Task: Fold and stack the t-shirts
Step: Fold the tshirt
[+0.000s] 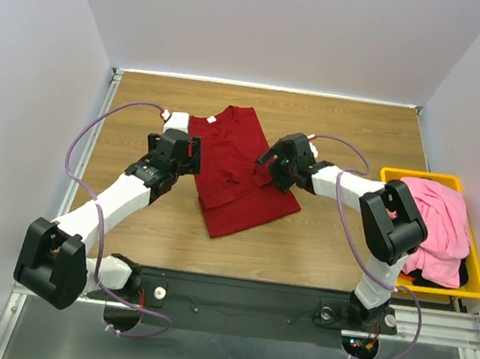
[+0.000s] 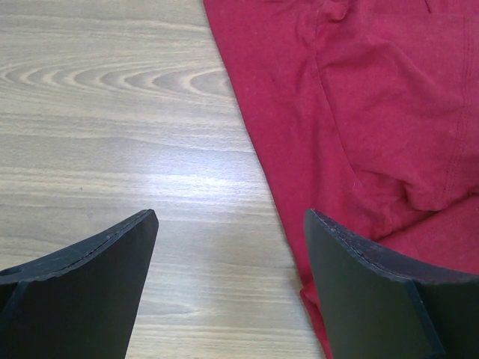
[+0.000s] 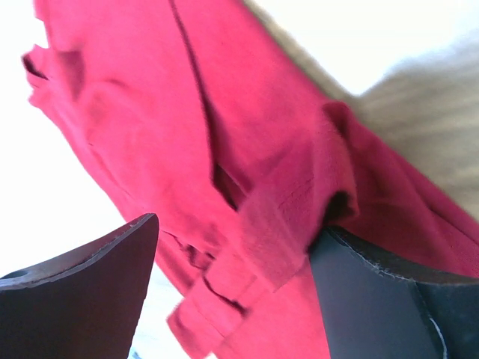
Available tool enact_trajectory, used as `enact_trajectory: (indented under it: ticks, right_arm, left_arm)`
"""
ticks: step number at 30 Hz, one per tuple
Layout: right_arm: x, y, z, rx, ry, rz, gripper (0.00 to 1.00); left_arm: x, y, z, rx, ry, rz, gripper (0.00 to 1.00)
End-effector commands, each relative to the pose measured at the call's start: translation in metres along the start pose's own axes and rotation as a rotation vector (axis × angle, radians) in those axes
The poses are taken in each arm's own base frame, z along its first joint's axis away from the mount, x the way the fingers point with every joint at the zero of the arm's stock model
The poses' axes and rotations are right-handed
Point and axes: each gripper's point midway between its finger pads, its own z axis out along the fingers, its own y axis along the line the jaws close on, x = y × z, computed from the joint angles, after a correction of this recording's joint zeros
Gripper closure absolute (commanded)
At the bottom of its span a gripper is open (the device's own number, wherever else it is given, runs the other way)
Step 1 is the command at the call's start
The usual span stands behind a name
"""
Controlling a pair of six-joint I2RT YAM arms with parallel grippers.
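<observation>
Jaws spread, nothing pinched. Red shirt (image 1: pixel 233 179) lying 11-to-5; left gripper (image 1: pixel 192 152) at its 9 o'clock edge, right gripper (image 1: pixel 271 161) at 3.

The left arm (image 1: pixel 118 194) is extended forward and slightly rightward from its base at the near left; the left claw (image 2: pixel 230 217) is pointed downward, with the jaws spread wide apart. The right arm (image 1: pixel 372 250) is raised from its base at the near right, bent sharply at the elbow and stretched to the left; the right claw (image 3: pixel 233 224) is tilted downward, with the jaws likewise set wide; the two claws are held near each other, apart.
</observation>
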Motion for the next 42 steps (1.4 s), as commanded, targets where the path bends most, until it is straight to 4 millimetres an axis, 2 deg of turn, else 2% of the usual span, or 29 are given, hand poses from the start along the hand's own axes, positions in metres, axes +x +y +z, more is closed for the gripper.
enact_trajectory:
  ticks: [1, 3, 4, 6, 7, 9, 10, 14, 16, 19, 20, 23, 24, 26, 27, 28, 30, 31, 32, 33, 36, 38, 39, 42]
  right_arm:
    - [-0.018, 0.042, 0.001, -0.090, -0.066, 0.009, 0.16]
    - [-0.019, 0.047, 0.004, -0.098, -0.062, 0.006, 0.16]
    - [-0.023, 0.058, 0.004, -0.120, -0.068, 0.006, 0.16]
    - [-0.025, 0.066, 0.008, -0.130, -0.071, -0.001, 0.16]
    - [-0.029, 0.079, 0.007, -0.156, -0.080, -0.006, 0.16]
    - [-0.034, 0.086, 0.012, -0.164, -0.093, -0.022, 0.16]
    - [-0.039, 0.098, 0.011, -0.188, -0.107, -0.025, 0.15]
    - [-0.050, 0.120, 0.012, -0.230, -0.128, -0.079, 0.15]
    - [-0.055, 0.128, 0.006, -0.252, -0.137, -0.102, 0.15]
    - [-0.058, 0.128, -0.007, -0.263, -0.148, -0.185, 0.15]
    - [-0.063, 0.130, -0.020, -0.281, -0.162, -0.234, 0.15]
    - [-0.064, 0.100, -0.032, -0.239, -0.156, -0.315, 0.15]
    - [-0.064, 0.085, -0.045, -0.216, -0.159, -0.329, 0.15]
    - [-0.071, 0.065, -0.057, -0.184, -0.179, -0.364, 0.15]
    - [-0.077, 0.063, -0.077, -0.191, -0.208, -0.367, 0.14]
    - [-0.077, 0.039, -0.078, -0.149, -0.200, -0.368, 0.14]
    - [-0.085, 0.012, -0.097, -0.114, -0.224, -0.367, 0.12]
    - [-0.088, 0.019, -0.108, -0.137, -0.243, -0.365, 0.11]
    - [-0.090, -0.003, -0.109, -0.097, -0.242, -0.358, 0.11]
    - [-0.095, -0.003, -0.123, -0.112, -0.267, -0.351, 0.10]
    - [-0.098, -0.030, -0.132, -0.068, -0.278, -0.349, 0.08]
    - [-0.103, -0.034, -0.142, -0.069, -0.302, -0.348, 0.08]
    - [-0.101, -0.042, -0.142, -0.058, -0.291, -0.349, 0.07]
    - [-0.104, -0.047, -0.148, -0.057, -0.297, -0.351, 0.07]
  left_arm:
    - [-0.014, 0.002, -0.002, -0.006, -0.053, -0.010, 0.09]
    - [-0.015, 0.002, -0.002, -0.005, -0.056, -0.011, 0.09]
    - [-0.015, 0.002, -0.003, -0.005, -0.056, -0.009, 0.09]
    - [-0.014, 0.001, -0.003, 0.001, -0.054, -0.007, 0.09]
    - [-0.014, 0.001, -0.003, 0.002, -0.054, -0.007, 0.09]
    - [-0.014, 0.000, -0.003, 0.007, -0.052, -0.004, 0.09]
    - [-0.012, 0.000, -0.002, 0.010, -0.047, -0.003, 0.09]
    - [-0.013, -0.004, -0.004, 0.036, -0.052, 0.000, 0.09]
    - [-0.009, -0.010, -0.006, 0.076, -0.042, 0.004, 0.09]
    - [-0.004, -0.026, -0.013, 0.159, -0.028, 0.027, 0.09]
    - [-0.001, -0.030, -0.016, 0.180, -0.024, 0.058, 0.07]
    - [0.006, -0.052, -0.028, 0.266, -0.005, 0.101, 0.03]
    - [0.005, -0.061, -0.032, 0.301, -0.006, 0.122, 0.01]
    - [0.011, -0.078, -0.042, 0.330, 0.001, 0.172, 0.01]
    - [0.013, -0.079, -0.041, 0.310, 0.003, 0.192, 0.01]
    - [0.019, -0.089, -0.042, 0.321, 0.022, 0.230, 0.01]
    - [0.029, -0.095, -0.036, 0.295, 0.054, 0.296, 0.01]
    - [0.031, -0.099, -0.034, 0.287, 0.057, 0.326, 0.01]
    - [0.037, -0.101, -0.032, 0.276, 0.076, 0.360, 0.01]
    - [0.044, -0.109, -0.029, 0.267, 0.092, 0.413, 0.01]
    - [0.060, -0.123, -0.025, 0.252, 0.131, 0.520, 0.01]
    - [0.069, -0.123, -0.021, 0.214, 0.149, 0.577, 0.01]
    - [0.067, -0.119, -0.018, 0.168, 0.140, 0.593, 0.02]
    - [0.076, -0.121, -0.011, 0.142, 0.166, 0.632, 0.02]
